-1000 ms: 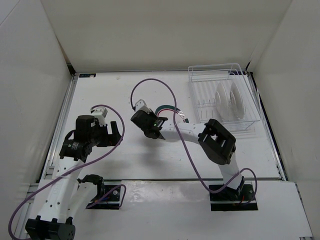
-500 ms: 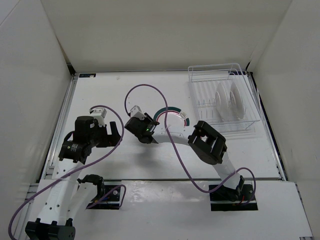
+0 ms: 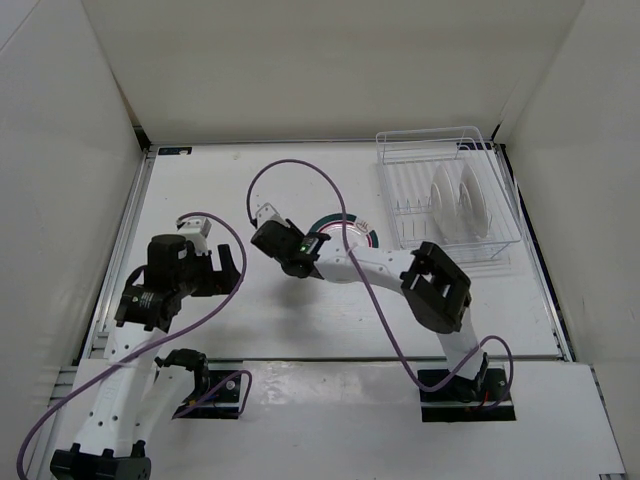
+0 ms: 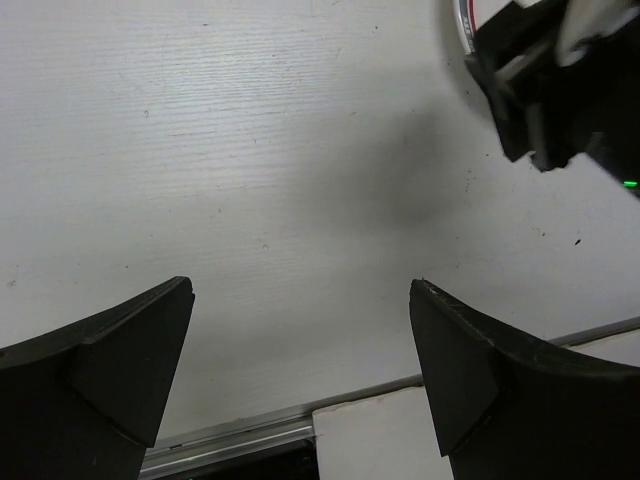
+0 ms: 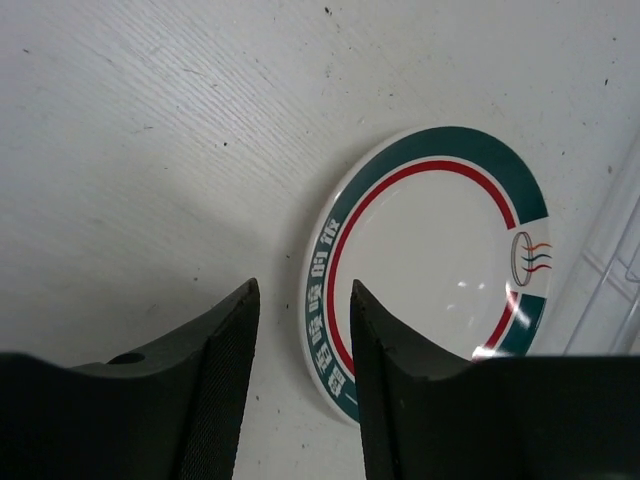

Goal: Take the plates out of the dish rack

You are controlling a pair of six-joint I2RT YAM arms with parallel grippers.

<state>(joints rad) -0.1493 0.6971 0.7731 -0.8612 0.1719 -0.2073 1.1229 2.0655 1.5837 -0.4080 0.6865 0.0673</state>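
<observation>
Beside dish rack point(image 3: 430, 132), plate point(image 5: 430, 270) flat; right end effector point(image 5: 303, 300) apart, left end effector point(image 4: 300, 290) apart.

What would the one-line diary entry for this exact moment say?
right gripper: open, empty | green-ringed plate: flat on table | left gripper: open, empty | rack: white plates upright inside

Bright, even, diffuse light fills the white enclosure. In the top view the table point(image 3: 220, 180) washes out almost to the tone of the walls, leaving the thin wire dish rack point(image 3: 400, 180) low in contrast. Shadows are soft, with only a faint grey smudge on the tabletop in the left wrist view. The green-ringed plate point(image 5: 430, 260) carries small white glints near its lower right rim. The left gripper point(image 4: 300, 288) and right gripper point(image 5: 302, 290) look near-black, underexposed and slightly soft-edged.
</observation>
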